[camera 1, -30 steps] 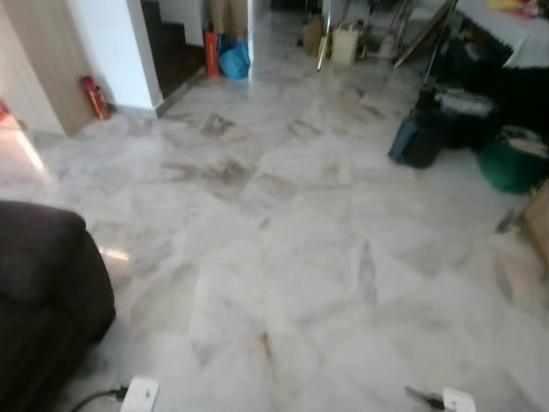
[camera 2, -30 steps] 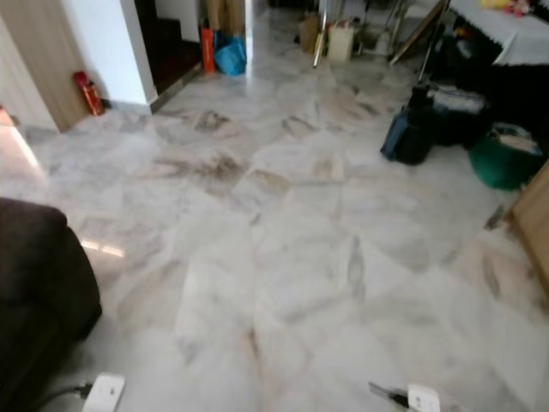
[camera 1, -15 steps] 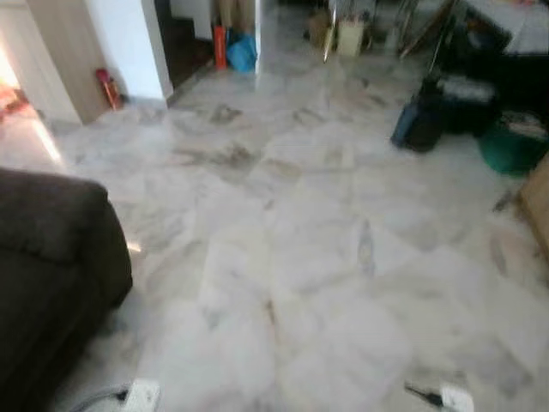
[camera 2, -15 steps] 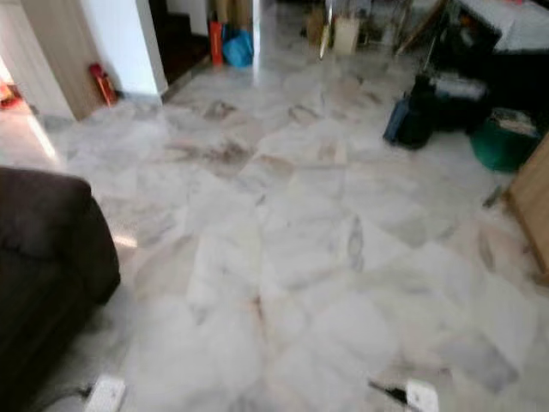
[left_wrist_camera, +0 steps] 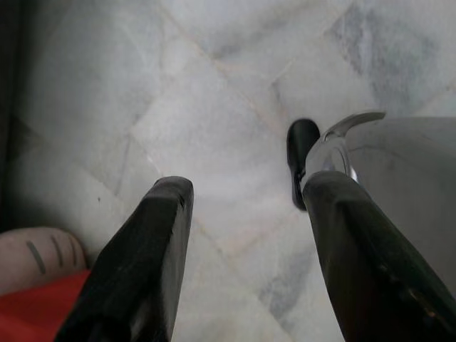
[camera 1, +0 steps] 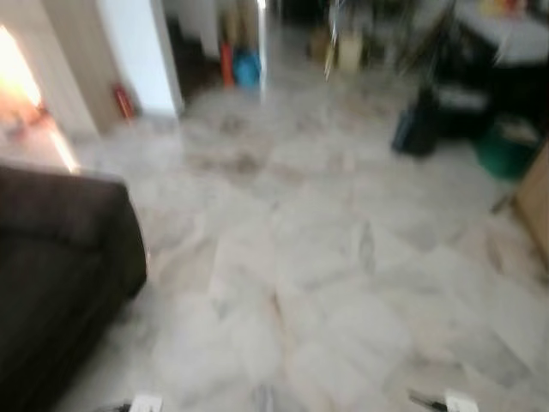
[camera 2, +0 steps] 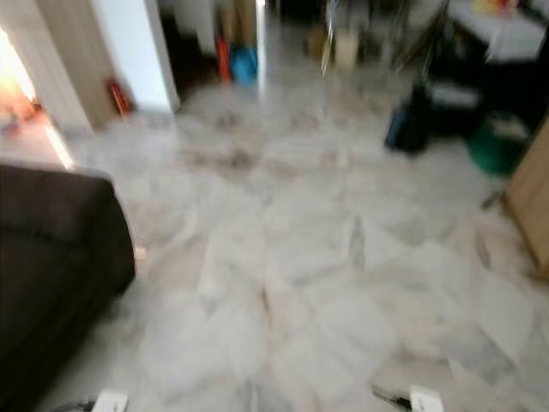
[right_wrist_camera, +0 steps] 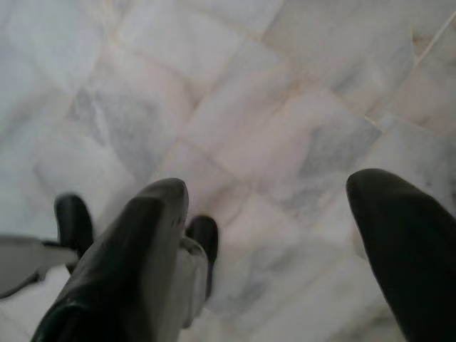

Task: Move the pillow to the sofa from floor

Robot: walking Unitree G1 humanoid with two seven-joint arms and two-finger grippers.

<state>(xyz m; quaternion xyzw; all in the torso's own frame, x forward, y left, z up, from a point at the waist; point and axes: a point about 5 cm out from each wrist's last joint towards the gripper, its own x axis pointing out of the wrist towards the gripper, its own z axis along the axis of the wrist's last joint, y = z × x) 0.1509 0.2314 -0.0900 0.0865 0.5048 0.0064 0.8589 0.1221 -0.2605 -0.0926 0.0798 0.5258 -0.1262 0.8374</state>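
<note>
The dark brown sofa (camera 1: 60, 266) fills the left side of the blurred head views, standing on the pale marble floor (camera 1: 326, 257). In the left wrist view my left gripper (left_wrist_camera: 249, 189) hangs open over the tiles with nothing between its fingers. A cream and red soft thing (left_wrist_camera: 35, 281), perhaps the pillow, lies on the floor at that picture's corner beside one finger. My right gripper (right_wrist_camera: 274, 189) also hangs open above bare tiles.
A red fire extinguisher (camera 1: 124, 101) stands by the white pillar (camera 1: 137, 51). A dark blue bag (camera 1: 416, 133), a green basket (camera 1: 506, 154) and a wooden piece (camera 1: 536, 202) crowd the right side. My black feet (right_wrist_camera: 203, 239) rest on the tiles.
The whole picture has shifted and blurred as the camera moved. The sofa now takes up more of the left side. Nothing on the floor has moved.
</note>
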